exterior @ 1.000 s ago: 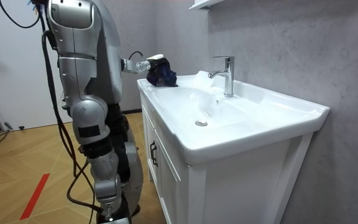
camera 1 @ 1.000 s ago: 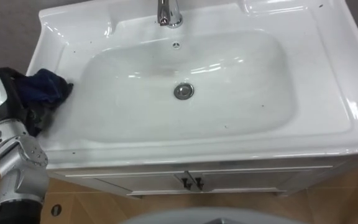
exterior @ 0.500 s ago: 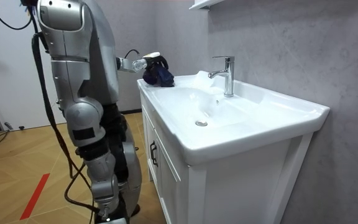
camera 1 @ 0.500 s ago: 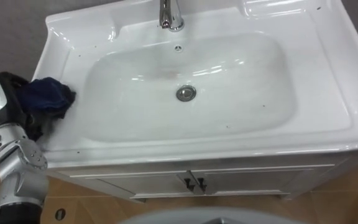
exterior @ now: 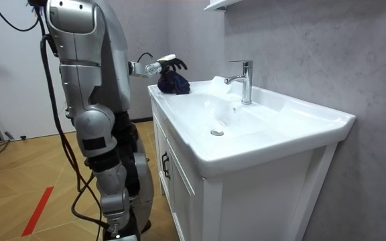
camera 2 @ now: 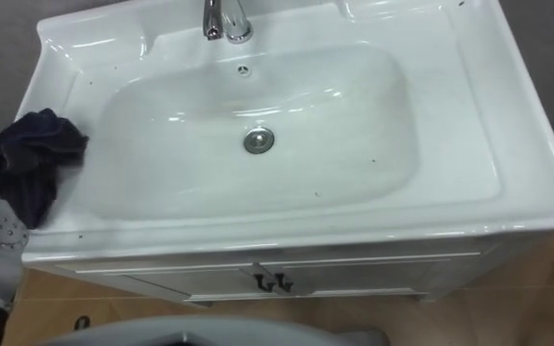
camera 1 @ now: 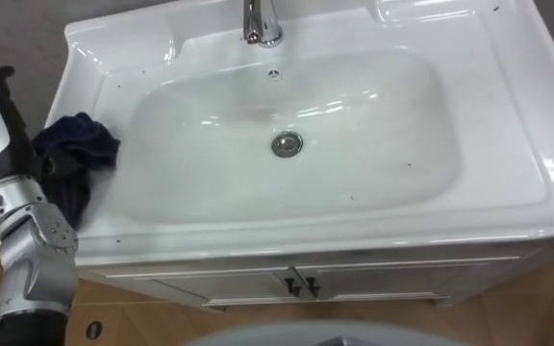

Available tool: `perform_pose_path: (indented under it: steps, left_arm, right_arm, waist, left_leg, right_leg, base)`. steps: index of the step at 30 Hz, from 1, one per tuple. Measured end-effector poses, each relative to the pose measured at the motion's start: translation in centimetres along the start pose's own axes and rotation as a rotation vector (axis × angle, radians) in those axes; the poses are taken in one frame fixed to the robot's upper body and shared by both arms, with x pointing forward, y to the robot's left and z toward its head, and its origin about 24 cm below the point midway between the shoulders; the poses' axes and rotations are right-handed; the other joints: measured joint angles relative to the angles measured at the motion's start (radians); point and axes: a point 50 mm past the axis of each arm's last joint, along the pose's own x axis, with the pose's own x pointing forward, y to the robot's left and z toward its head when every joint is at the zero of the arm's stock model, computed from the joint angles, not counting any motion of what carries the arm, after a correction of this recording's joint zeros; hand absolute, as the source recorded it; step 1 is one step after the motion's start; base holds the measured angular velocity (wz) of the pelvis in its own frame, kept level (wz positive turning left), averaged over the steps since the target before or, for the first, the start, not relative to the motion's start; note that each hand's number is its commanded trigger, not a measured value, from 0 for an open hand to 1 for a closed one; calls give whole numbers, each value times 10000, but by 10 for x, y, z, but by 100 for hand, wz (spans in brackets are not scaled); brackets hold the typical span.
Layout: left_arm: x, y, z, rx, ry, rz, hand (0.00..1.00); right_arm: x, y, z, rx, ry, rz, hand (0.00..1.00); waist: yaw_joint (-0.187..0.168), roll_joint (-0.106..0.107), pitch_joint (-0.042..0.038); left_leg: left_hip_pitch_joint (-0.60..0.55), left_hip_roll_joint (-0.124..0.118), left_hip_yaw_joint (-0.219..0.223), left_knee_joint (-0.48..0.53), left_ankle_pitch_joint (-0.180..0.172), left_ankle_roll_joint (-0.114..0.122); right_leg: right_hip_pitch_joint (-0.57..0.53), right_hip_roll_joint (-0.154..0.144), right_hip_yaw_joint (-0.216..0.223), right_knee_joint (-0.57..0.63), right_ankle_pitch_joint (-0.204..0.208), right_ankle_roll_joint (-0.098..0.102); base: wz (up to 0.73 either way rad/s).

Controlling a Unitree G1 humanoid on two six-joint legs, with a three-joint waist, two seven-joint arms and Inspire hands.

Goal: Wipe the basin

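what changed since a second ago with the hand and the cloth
The left hand let go of the dark blue cloth, opened its fingers and rose just above it. The cloth now lies loose on the left rim of the basin. The faucet and drain are as before.

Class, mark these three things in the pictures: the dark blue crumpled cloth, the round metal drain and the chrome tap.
dark blue crumpled cloth (camera 1: 71,154): left eye view, middle of its bunched folds.
round metal drain (camera 1: 287,144): left eye view, its centre.
chrome tap (exterior: 247,84): room view, its upright column.
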Motion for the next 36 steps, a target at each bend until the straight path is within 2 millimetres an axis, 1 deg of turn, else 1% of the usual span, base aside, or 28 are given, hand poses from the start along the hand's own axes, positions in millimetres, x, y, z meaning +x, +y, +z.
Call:
perform_pose_path:
  steps: [4, 8, 11, 19, 22, 23, 24, 27, 28, 29, 30, 32, 36]
  left_arm:
    - [3, 5, 6, -189, -248, 256, 0]
    - [3, 6, 8, -232, -308, 316, 0]
    - [3, 6, 8, -233, -309, 317, 0]
    - [4, 8, 10, -684, -302, 382, 0]
    - [5, 10, 13, -1644, -173, 451, 0]
    - [7, 13, 12, -2052, -24, 555, 0]
    - [10, 15, 10, -2573, 272, 793, 0]
    - [16, 20, 9, -3646, 845, 1154, 0]
    - [17, 22, 7, -4109, 1132, 1253, 0]
    - [18, 22, 5, -4737, 1434, 1323, 0]
    - [18, 22, 4, -5119, 1610, 1341, 0]
    - [19, 24, -2, -6429, 2343, 1481, 0]
    - [19, 28, 1, -7581, 2551, 1634, 0]
  right_arm:
    - [0, 1, 0, 0, -12, 67, 0]
    - [0, 1, 0, -1, -22, 70, 0]
    - [0, 1, 1, -7, -55, 65, 0]
    - [0, 2, 7, -23, -299, 81, 0]
    - [0, 3, 5, -134, -268, 85, 0]
    - [0, 3, 5, -119, -275, 89, 0]
    - [0, 4, 5, -73, -285, 72, 0]
    - [0, 4, 5, -78, -282, 21, 0]
    - [0, 4, 6, -84, -284, -19, 0]
    - [0, 4, 1, -74, -161, -59, 0]
    - [0, 4, 2, -75, -173, -57, 0]
    - [0, 5, 4, -80, -230, -42, 0]
    - [1, 10, 4, -65, -231, -76, 0]
  waist:
    - [-9, -144, 56]
    - [-10, -261, 48]
    - [-8, -284, 39]
    - [24, -247, -3]
    - [67, -235, -13]
    - [109, -235, -14]
    - [134, -204, -33]
    - [252, -188, -38]
    - [275, -187, -32]
    - [303, -201, -23]
    - [315, -210, -22]
    - [318, -230, -10]
    - [432, -322, 36]
  left_leg:
    - [-3, -22, -1, 0, 0, 0]
    - [-3, -31, -1, 1, -1, 1]
    - [-7, -30, -1, 9, -7, 12]
    - [-26, -31, -26, 20, -20, 33]
    - [-57, -31, -54, 74, -20, 34]
    - [-79, -31, -57, 125, -20, 33]
    - [-84, -30, -56, 138, -21, 34]
    - [-59, -31, -47, 115, -22, 35]
    - [17, -33, -48, 78, -22, 35]
    - [108, -36, -54, 36, -22, 35]
    - [142, -36, -55, 18, -22, 35]
    - [158, -35, -58, 11, -22, 35]
    - [157, -36, -68, 20, -23, 36]
  right_leg:
    - [-1, -24, -2, 5, -9, 16]
    - [-1, -33, 1, 7, -10, 20]
    - [-8, -33, -4, 15, -10, 20]
    - [-11, -21, 13, 12, -6, 35]
    - [-14, -24, 22, 9, -4, 36]
    - [-14, -27, 24, 8, -4, 36]
    - [-12, -28, 7, 8, -4, 36]
    - [2, -31, 5, 17, -4, 36]
    - [58, -31, -3, 26, -4, 36]
    - [134, -30, -5, 11, -4, 36]
    - [158, -31, -5, 9, -4, 36]
    - [176, -32, 2, -10, -7, 39]
    - [170, -27, 59, -8, -15, 53]
  base:
    - [0]
    - [0]
    - [0]
    - [0]
    - [0]
    - [-4]
    - [0]
    - [0]
    - [0]
    - [0]
    - [0]
    - [0]
    - [-1]
